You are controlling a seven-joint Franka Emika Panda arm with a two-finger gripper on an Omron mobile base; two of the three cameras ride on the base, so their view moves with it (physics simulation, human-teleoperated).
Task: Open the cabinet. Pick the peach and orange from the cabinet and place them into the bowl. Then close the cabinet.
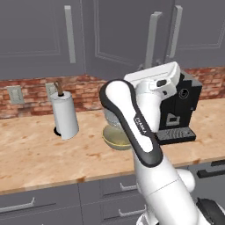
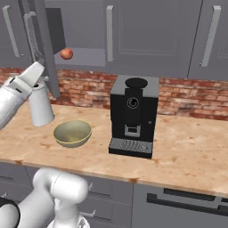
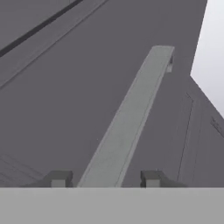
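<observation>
The cabinet's left door [image 2: 48, 49] stands swung out, and the grey shelf inside shows. The peach [image 2: 66, 54] sits on that shelf; the orange is hidden. My gripper [image 3: 104, 179] is open at the door's vertical bar handle [image 3: 127, 118]. The bar runs up between my fingertips [image 3: 57, 178] with a gap on each side. In the right base view my gripper [image 2: 39, 61] is up at the open door's lower end. The olive-tan bowl [image 2: 72, 132] rests on the counter below, and the bowl [image 1: 115, 139] is partly behind my arm in the left base view.
A paper-towel roll [image 1: 65, 115] stands left of the bowl. A black coffee machine [image 2: 133, 116] sits to the bowl's right. The wooden counter [image 2: 187, 151] runs along a brick backsplash, with grey drawers [image 1: 48, 202] below its front edge.
</observation>
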